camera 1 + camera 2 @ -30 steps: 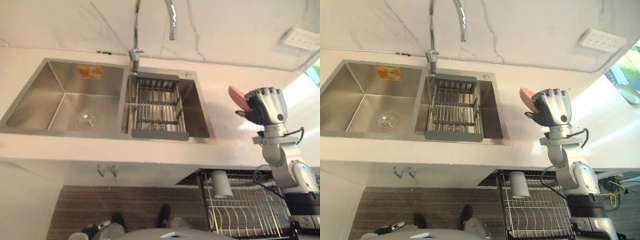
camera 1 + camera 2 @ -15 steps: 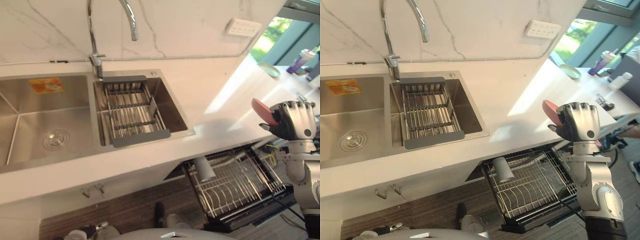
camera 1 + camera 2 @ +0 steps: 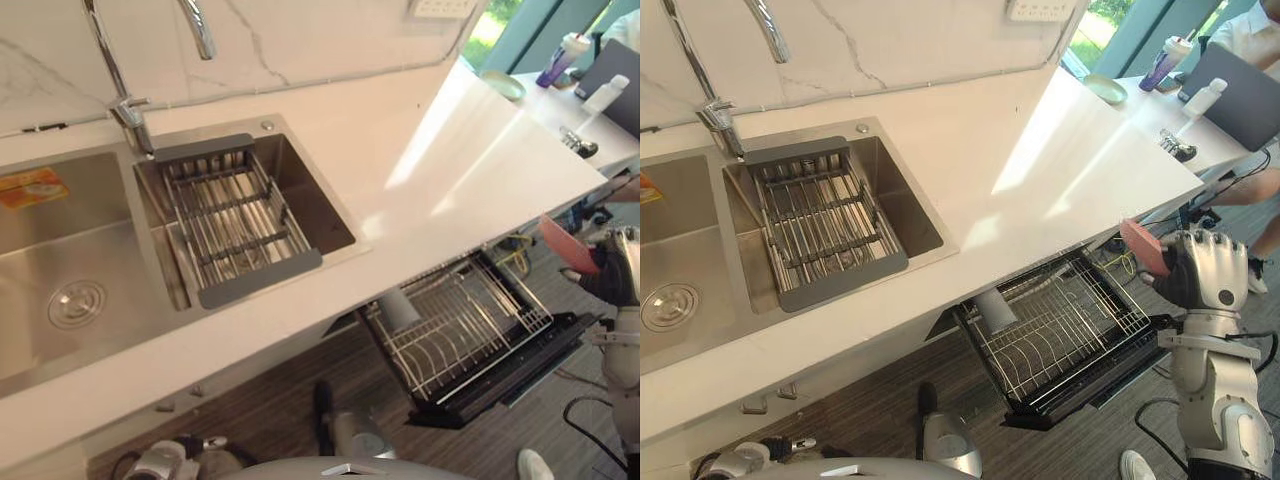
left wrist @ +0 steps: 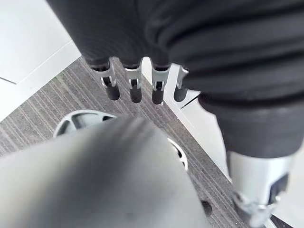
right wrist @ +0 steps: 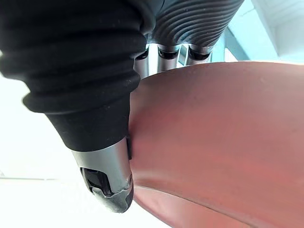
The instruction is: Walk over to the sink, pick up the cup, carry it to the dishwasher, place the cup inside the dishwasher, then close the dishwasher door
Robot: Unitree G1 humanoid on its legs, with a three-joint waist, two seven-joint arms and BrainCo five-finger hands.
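The right robot hand (image 3: 1206, 280) is clenched round the red cup (image 3: 1143, 247), in the air just past the white tabletop's (image 3: 1040, 170) corner. Lower, to that hand's left, the open dishwasher (image 3: 1060, 340) juts over dark striped floor (image 3: 860, 400). The left robot hand (image 4: 135, 89) hangs released, its fingers straight.

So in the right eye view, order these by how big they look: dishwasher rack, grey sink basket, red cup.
1-2. dishwasher rack and grey sink basket: look about alike, not ranked.
3. red cup in the right hand: clearly smallest.
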